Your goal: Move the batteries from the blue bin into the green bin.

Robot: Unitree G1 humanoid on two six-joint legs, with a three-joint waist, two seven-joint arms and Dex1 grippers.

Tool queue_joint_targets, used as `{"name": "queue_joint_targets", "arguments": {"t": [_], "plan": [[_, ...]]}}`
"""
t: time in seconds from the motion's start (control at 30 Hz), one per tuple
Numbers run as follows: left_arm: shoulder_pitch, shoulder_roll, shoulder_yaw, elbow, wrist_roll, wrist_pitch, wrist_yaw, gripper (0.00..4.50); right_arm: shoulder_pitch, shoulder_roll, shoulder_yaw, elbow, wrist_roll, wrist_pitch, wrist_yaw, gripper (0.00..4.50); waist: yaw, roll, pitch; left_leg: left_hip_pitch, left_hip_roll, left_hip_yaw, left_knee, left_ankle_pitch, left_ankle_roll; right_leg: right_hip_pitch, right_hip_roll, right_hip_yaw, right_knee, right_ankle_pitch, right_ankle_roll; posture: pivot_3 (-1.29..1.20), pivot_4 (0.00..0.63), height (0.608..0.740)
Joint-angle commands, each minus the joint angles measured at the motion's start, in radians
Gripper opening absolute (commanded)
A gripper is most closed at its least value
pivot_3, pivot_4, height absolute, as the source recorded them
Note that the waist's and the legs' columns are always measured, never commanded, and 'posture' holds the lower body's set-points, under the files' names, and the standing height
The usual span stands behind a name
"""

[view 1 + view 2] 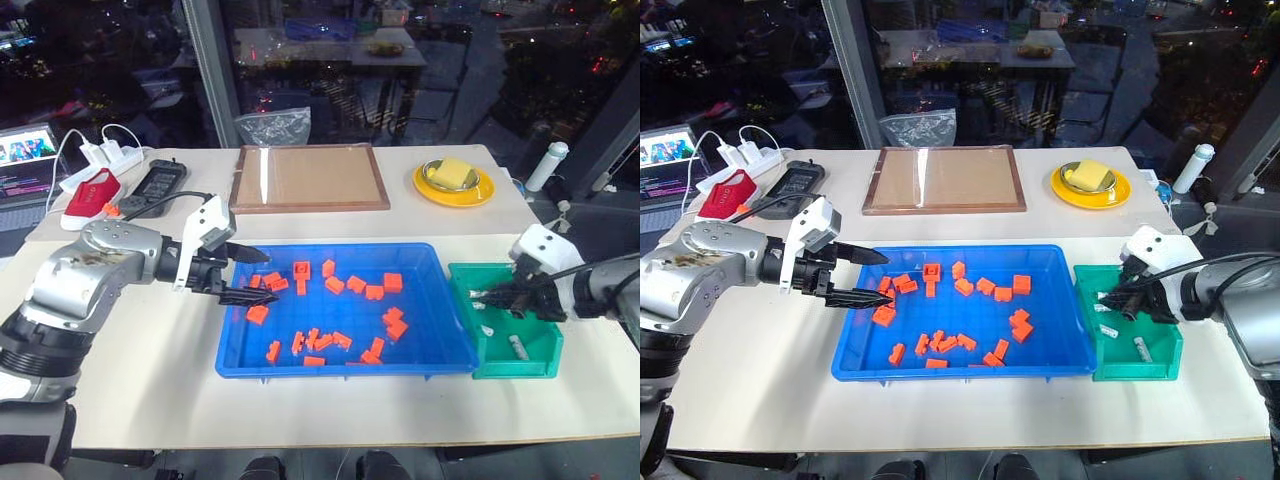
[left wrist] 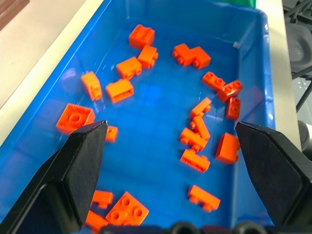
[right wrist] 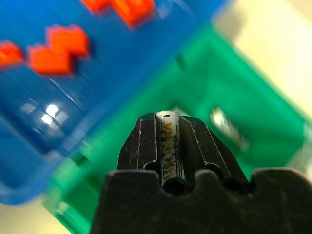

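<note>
Batteries are what this step is about, and one AA battery (image 3: 168,146) is sitting clamped between the two fingers of the right claw (image 1: 487,296), its printed silver-white barrel running along the gap between them. That claw is hanging over the green bin (image 1: 535,365), which is standing on the bench (image 1: 150,390) just beside the blue bin (image 1: 440,362) at its 3 o'clock side. By my judgement the carry is nearly finished and the drop is in hand: the next move is calling for the fingers to part while the battery is still above the green bin's floor, so that it is falling inside the walls and not onto the rim.

At least three more batteries (image 1: 518,347) are already lying in the green bin, one toward its 6 o'clock end and the others near its 9 o'clock wall, all small, slim, pale cylinders.

Meanwhile the left claw (image 1: 255,275) is hovering over the blue bin's 9 o'clock edge with its fingers spread wide apart, gripping nothing. Below it only orange bricks (image 2: 119,90) are showing scattered across the blue floor; I am seeing no battery among them.
</note>
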Motion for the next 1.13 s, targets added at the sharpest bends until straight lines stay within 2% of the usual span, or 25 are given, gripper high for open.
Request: {"name": "queue_joint_targets", "arguments": {"t": [0.03, 0.23, 0.27, 0.3, 0.37, 0.53, 0.67, 0.77, 0.93, 1.13], "plan": [[-0.03, -0.007, 0.007, -0.003, 0.017, -0.028, -0.02, 4.5, -0.001, -0.019, -0.036, -0.01, -0.006, 0.011, -0.054, 1.29, 0.001, 0.0, 0.0, 0.0, 0.0, 0.0, 0.0, 0.0, 0.0, 0.0, 0.0, 0.0, 0.0, 0.0, 0.0, 0.0, 0.15, 0.74], [-0.02, -0.001, 0.025, -0.007, 0.035, -0.026, -0.023, 4.5, -0.036, -0.039, -0.021, 0.053, -0.011, -0.013, -0.084, 3.26, 0.002, 0.0, 0.0, 0.0, 0.0, 0.0, 0.0, 0.0, 0.0, 0.0, 0.0, 0.0, 0.0, 0.0, 0.0, 0.0, 0.15, 0.74], [-0.011, 0.005, 0.03, -0.014, 0.041, -0.032, -0.019, 4.5, -0.049, -0.046, -0.018, 0.058, -0.01, -0.021, -0.079, 3.44, 0.001, 0.0, 0.0, 0.0, 0.0, 0.0, 0.0, 0.0, 0.0, 0.0, 0.0, 0.0, 0.0, 0.0, 0.0, 0.0, 0.15, 0.74], [-0.005, 0.009, 0.033, -0.019, 0.046, -0.035, -0.015, 4.5, -0.057, -0.051, -0.016, 0.063, -0.009, -0.028, -0.075, 3.92, 0.0, 0.0, 0.0, 0.0, 0.0, 0.0, 0.0, 0.0, 0.0, 0.0, 0.0, 0.0, 0.0, 0.0, 0.0, 0.0, 0.15, 0.74], [0.007, 0.006, 0.046, -0.023, 0.055, -0.051, 0.004, 4.5, -0.077, -0.053, -0.016, 0.071, 0.0, -0.049, -0.063, 4.43, -0.001, 0.0, 0.0, 0.0, 0.0, 0.0, 0.0, 0.0, 0.0, 0.0, 0.0, 0.0, 0.0, 0.0, 0.0, 0.0, 0.15, 0.74], [0.059, -0.016, 0.157, -0.023, 0.048, -0.059, 0.116, 4.5, -0.119, 0.012, -0.075, 0.114, 0.057, -0.239, -0.019, 4.43, -0.002, 0.0, 0.0, 0.0, 0.001, 0.0, 0.0, 0.0, 0.0, 0.0, 0.0, 0.0, 0.0, 0.0, 0.0, 0.0, 0.15, 0.74], [0.152, 0.01, 0.226, -0.038, 0.107, -0.105, 0.196, 4.5, -0.138, 0.127, -0.173, 0.216, 0.085, -0.393, -0.085, 4.43, 0.0, 0.0, 0.0, 0.001, 0.0, 0.0, 0.0, 0.0, 0.0, 0.001, 0.0, 0.0, -0.001, 0.0, 0.0, 0.0, 0.15, 0.74], [0.236, -0.001, 0.306, -0.067, 0.091, -0.114, 0.241, 4.5, -0.127, 0.184, -0.18, 0.259, 0.072, -0.486, -0.113, 4.43, 0.001, 0.0, 0.0, 0.001, 0.0, 0.0, 0.0, 0.0, 0.0, 0.001, 0.0, 0.0, 0.0, 0.0, 0.0, 0.0, 0.15, 0.74], [0.348, -0.052, 0.408, -0.127, 0.01, -0.073, 0.281, 4.5, -0.111, 0.213, -0.128, 0.275, 0.054, -0.506, -0.117, 4.43, 0.002, 0.0, 0.0, 0.001, 0.0, 0.0, 0.0, 0.0, 0.0, 0.001, -0.001, 0.0, 0.0, 0.0, 0.0, 0.0, 0.15, 0.74], [0.404, -0.056, 0.44, -0.117, -0.02, -0.066, 0.283, 4.5, -0.15, 0.204, -0.101, 0.302, 0.071, -0.484, -0.086, 4.43, 0.003, 0.0, 0.0, 0.001, 0.0, 0.0, 0.0, 0.0, 0.0, 0.001, -0.001, 0.0, 0.001, 0.0, 0.0, 0.0, 0.15, 0.74]]}}
